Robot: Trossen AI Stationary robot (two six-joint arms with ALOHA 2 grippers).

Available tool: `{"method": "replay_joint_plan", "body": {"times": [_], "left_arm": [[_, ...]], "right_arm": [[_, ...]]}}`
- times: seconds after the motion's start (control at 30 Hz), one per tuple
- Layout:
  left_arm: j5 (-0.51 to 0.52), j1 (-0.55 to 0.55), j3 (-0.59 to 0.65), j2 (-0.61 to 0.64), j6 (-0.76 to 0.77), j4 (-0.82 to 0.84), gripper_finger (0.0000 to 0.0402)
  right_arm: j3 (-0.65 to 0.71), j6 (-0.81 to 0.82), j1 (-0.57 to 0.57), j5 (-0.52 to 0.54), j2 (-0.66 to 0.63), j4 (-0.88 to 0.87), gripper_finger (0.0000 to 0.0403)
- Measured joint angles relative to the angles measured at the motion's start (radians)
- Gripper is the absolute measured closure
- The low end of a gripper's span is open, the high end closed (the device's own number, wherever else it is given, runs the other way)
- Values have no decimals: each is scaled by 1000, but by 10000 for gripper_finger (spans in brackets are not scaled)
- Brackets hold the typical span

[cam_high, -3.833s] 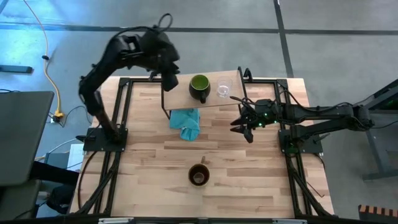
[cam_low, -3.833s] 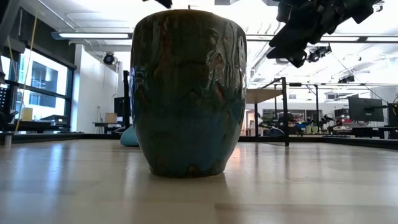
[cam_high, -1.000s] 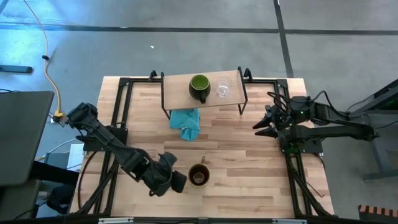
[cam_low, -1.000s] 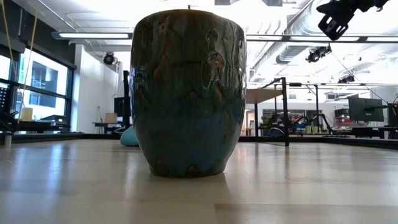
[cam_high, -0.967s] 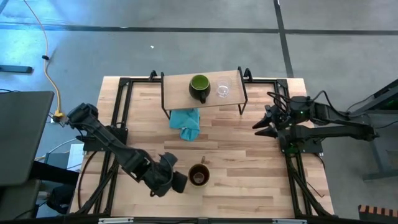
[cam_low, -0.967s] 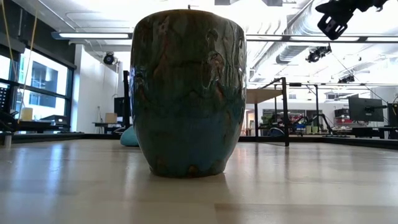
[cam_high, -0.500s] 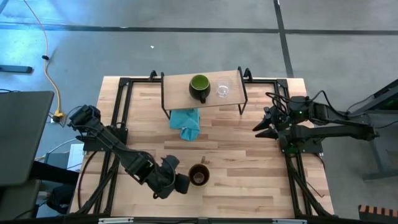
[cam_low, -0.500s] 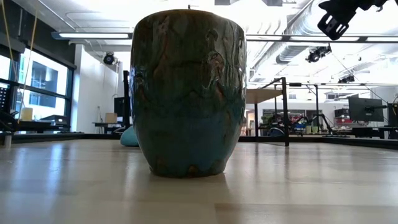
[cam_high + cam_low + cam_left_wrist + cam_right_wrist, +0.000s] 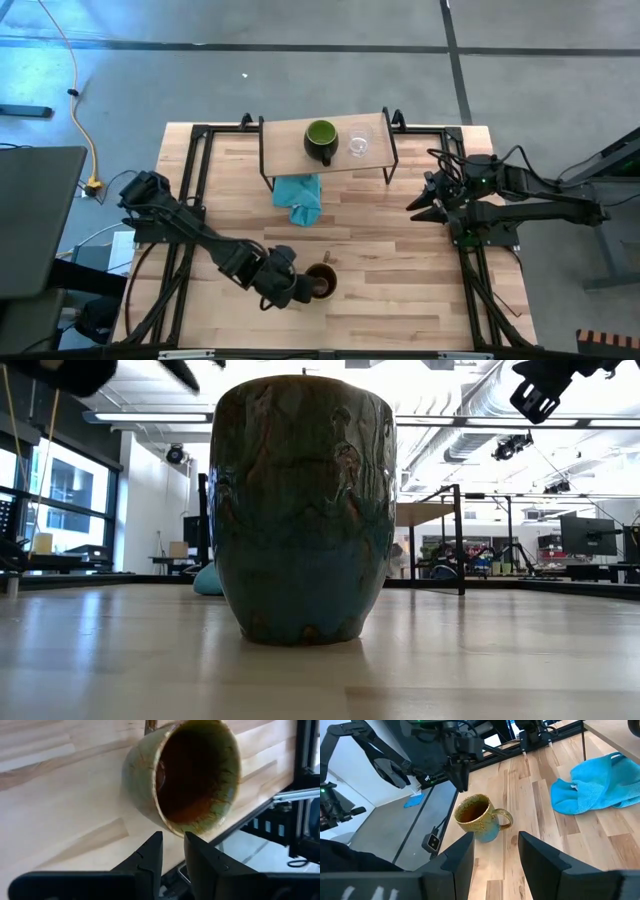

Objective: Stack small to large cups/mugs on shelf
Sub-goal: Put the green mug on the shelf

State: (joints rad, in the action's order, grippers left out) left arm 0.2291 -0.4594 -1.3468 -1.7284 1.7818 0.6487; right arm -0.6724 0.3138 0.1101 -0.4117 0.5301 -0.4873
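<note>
The larger brown mug, brown inside and green-blue outside, stands upright on the tabletop near the near edge. It also shows in the low view and the right wrist view. The green mug and the clear glass cup stand side by side on the shelf at the far edge. My left gripper is just left of the brown mug, its fingers a narrow gap apart and short of the rim. My right gripper is open and empty at the table's right side.
A teal cloth lies crumpled on the table just in front of the shelf. Black frame rails run along the table's left and right sides. Bare planks lie between the brown mug and the right arm.
My left gripper has moved from the shelf toward the near edge, closing in on the brown mug, and its arm now shows at the top left of the low view. The mug has not moved.
</note>
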Motion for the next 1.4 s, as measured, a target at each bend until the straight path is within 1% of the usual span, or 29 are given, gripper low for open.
{"method": "replay_joint_plan", "body": {"times": [0.27, 0.57, 0.77, 0.9, 1.2, 1.3, 1.4], "left_arm": [[-12, 28, 0, -11, -21, 12, 334], [-10, 42, 0, -11, -28, 21, 334], [-26, 48, 0, -11, -47, 44, 333], [-20, 56, 0, -11, -58, 44, 308], [-29, 81, 0, -11, -84, 42, 219], [-35, 85, 0, -11, -91, 40, 205], [-49, 90, 0, -29, -100, 18, 203]], "right_arm": [[0, -7, 0, 0, 0, -1, 258], [0, -27, 0, 1, 0, -1, 258], [0, -27, 0, 1, 0, -2, 258], [0, -34, 0, 1, 0, -2, 258], [0, -35, 0, 1, 0, -2, 258], [0, -43, 0, 1, 0, -2, 258], [0, -43, 0, 1, 0, -2, 258]]}}
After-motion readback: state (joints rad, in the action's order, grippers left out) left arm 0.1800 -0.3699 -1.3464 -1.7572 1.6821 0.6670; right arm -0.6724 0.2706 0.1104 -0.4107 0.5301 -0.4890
